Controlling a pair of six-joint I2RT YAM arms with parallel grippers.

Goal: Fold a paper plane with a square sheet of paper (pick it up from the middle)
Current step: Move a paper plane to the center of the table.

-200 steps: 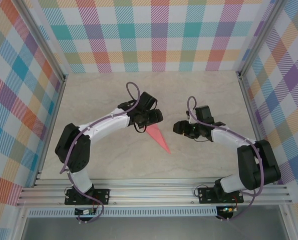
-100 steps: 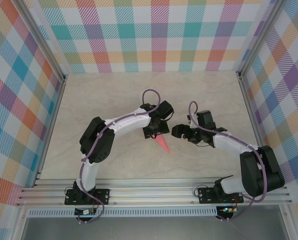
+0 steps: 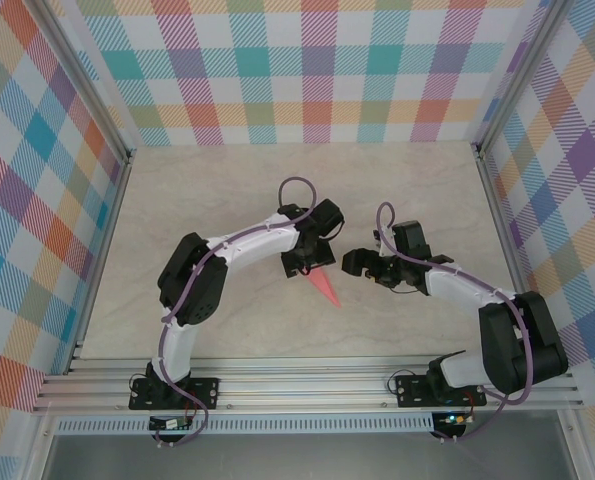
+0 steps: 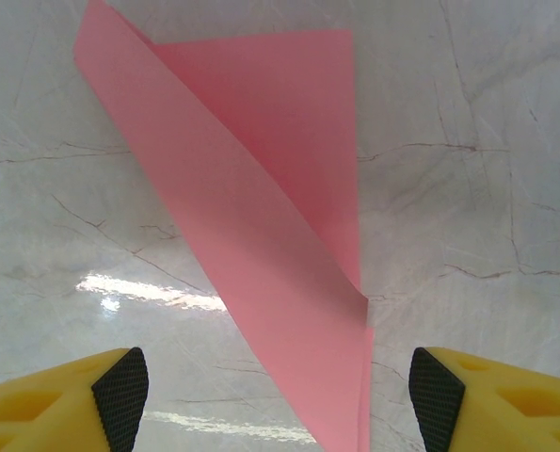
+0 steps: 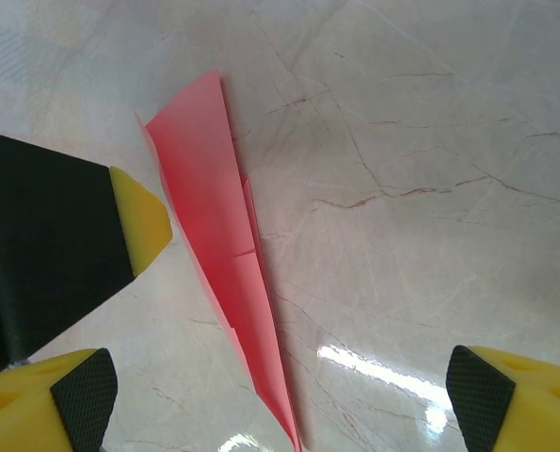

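Observation:
The paper plane [image 3: 324,289] is a narrow salmon-pink dart lying on the pale marble table [image 3: 207,200], its point toward the near right. My left gripper [image 3: 309,264] hovers over its wide end and hides that end from above. In the left wrist view the plane [image 4: 261,226] runs between the open black-padded fingers [image 4: 120,386], touching neither; one folded flap stands slightly proud. My right gripper [image 3: 351,262] is open just right of the plane. In the right wrist view the plane [image 5: 218,245] lies left of centre, beside the left gripper's yellow fingertip [image 5: 140,221].
Plaid-patterned walls [image 3: 317,70] and metal posts [image 3: 497,190] close in the table on three sides. An aluminium rail [image 3: 307,385] with both arm bases runs along the near edge. Bare tabletop lies behind and to the left of the arms.
The left arm swung right and came over the plane's wide end, then shifted slightly. The right gripper's jaws opened wide while it edged a little toward the plane.

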